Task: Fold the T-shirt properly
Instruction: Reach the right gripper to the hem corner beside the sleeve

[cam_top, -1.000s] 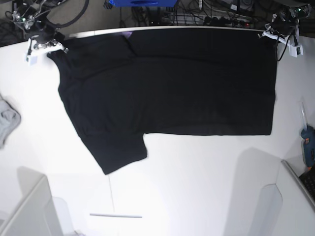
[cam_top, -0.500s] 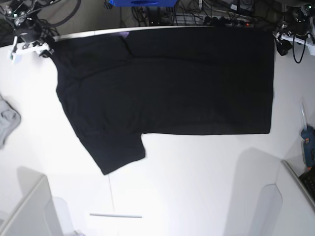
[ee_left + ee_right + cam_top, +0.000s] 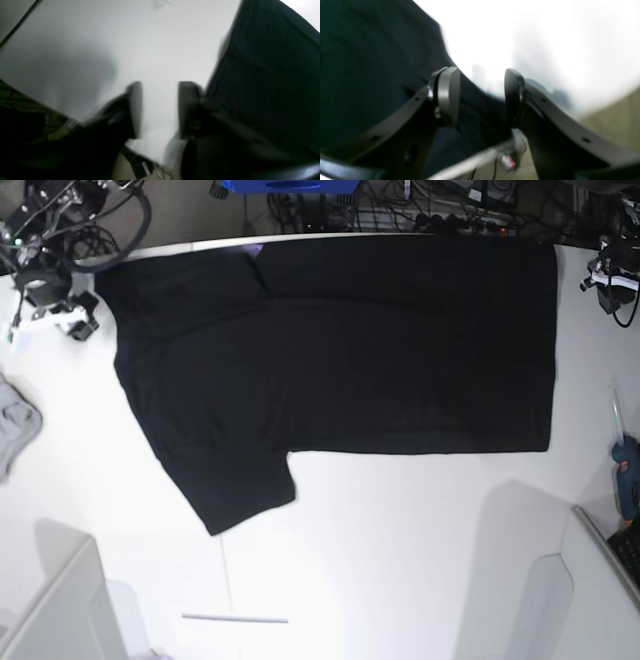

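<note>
On the white table (image 3: 400, 540) the T-shirt (image 3: 350, 350) is lying flat, both the left gripper (image 3: 158, 110) and right gripper (image 3: 481, 96) hanging spread and empty off its far corners, risking a missed or single-layer regrasp.

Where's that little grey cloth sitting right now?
In the base view the grey cloth lies at the table's far left edge, apart from the black T-shirt and below the right gripper.
</note>
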Available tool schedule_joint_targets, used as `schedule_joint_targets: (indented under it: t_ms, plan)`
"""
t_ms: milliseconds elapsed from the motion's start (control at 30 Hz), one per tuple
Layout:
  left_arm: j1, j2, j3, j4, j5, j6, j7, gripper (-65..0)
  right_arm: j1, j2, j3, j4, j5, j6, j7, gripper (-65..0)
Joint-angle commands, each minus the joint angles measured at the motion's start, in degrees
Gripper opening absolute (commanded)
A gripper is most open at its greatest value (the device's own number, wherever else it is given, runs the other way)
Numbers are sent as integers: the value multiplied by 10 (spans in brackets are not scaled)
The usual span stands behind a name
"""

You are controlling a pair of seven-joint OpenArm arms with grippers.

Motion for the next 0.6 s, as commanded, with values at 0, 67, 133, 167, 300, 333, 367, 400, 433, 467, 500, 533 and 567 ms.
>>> schedule_joint_targets:
  t_ms: [0, 67, 133, 167, 300, 333, 367, 400, 433, 467, 500, 533, 567]
  plan:
    - [-3, -14, 6, 10, -10, -5, -10, -592, 7, 13, -22, 7, 11, 14, 9, -371]
    - [-4, -18, 26, 10, -10, -5, -10, -650, 24, 23, -67, 7, 9, 26, 10, -372]
    - [-5, -30, 42, 10, -10, -5, -10, -650, 50, 25, -101, 4, 7, 28, 11, -374]
    - [-6, -36, 50, 10, -10, -5, -10, -650, 65, 26, -115, -1, 7, 28, 11, -374]
    - [-22, -46, 64, 10, -9, -5, -12, -650, 138, 58, -175, -60, 6, 25, 11, -378]
    - [-25, -47, 63, 10, -8, -5, -12, -650, 157, 66, -187, -78, 6, 25, 11, -378]
    - [-28, -48, 63, 10, -7, -5, -12, -650, 174, 73, -199, -99, 6, 24, 11, -378]
    - [-29, -48, 63, 10, -7, -5, -12, -650, 190, 79, -208, -120, 6, 24, 11, -378]
    - [-29, -48, 63, 10, -7, -5, -12, -650, 203, 84, -215, -136, 6, 24, 11, -378]
    - [-29, -48, 63, 10, -7, -5, -12, -650, 216, 89, -223, -156, 6, 24, 12, -378]
    - [-29, -48, 64, 10, -7, -5, -12, -650, 235, 95, -232, -180, 6, 24, 19, -378]
    - [-29, -48, 65, 11, -7, -5, -12, -650, 247, 99, -244, -199, 6, 24, 28, -378]
    - [-29, -48, 65, 14, -6, -5, -12, -650, 258, 105, -256, -219, 6, 24, 38, -375]
